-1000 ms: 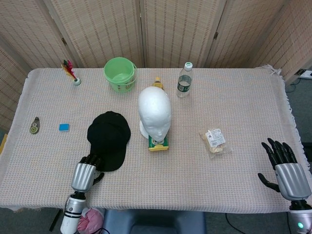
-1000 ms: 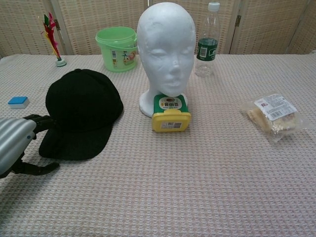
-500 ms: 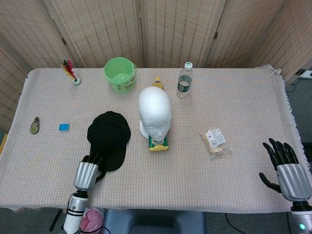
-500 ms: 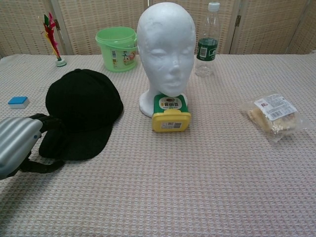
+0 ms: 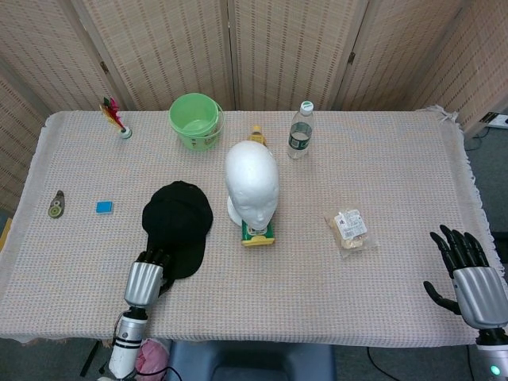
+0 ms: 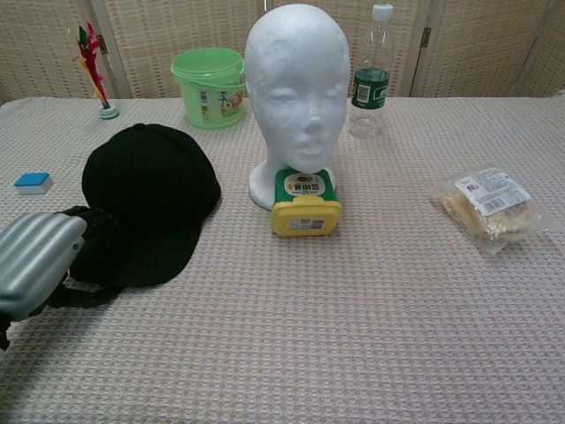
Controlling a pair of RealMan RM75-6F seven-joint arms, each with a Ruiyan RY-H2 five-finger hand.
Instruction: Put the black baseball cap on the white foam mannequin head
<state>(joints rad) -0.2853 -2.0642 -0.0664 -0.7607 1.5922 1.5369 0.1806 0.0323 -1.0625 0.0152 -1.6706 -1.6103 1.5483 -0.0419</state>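
**A:** Chest view is where you see it best: the left hand (image 6: 37, 263) has slid forward over the last second and now sits right on the near edge of the black cap (image 6: 148, 199). A second ago its dark fingers (image 6: 86, 231) were already over the cap's left edge, and they still overlap the brim's left corner.

**B:** So has it actually got hold of it? From the head view the left hand (image 5: 145, 279) just looks parked against the brim of the cap (image 5: 177, 225).

**A:** Honestly can't tell. The fingers are curled down around that corner, but the silver back of the hand hides whether anything's pinched. The cap hasn't lifted; it lies flat on the tablecloth (image 6: 353, 336), ahead of the hand, and looks nudged only a hair.

**B:** And the foam head (image 6: 296, 88)?

**A:** Upright, off to the right of and beyond the left hand, with a little yellow-and-green box (image 6: 305, 203) touching its base in front. Cap and head are near each other but apart.

**B:** Right hand?

**A:** Only in the head view, way over at the near right corner. The right hand (image 5: 470, 276) has fingers spread, holding nothing, and it's hardly moved.

**B:** So we're at the grab stage.

**A:** Yep, I'd say contact made, lift not yet started.
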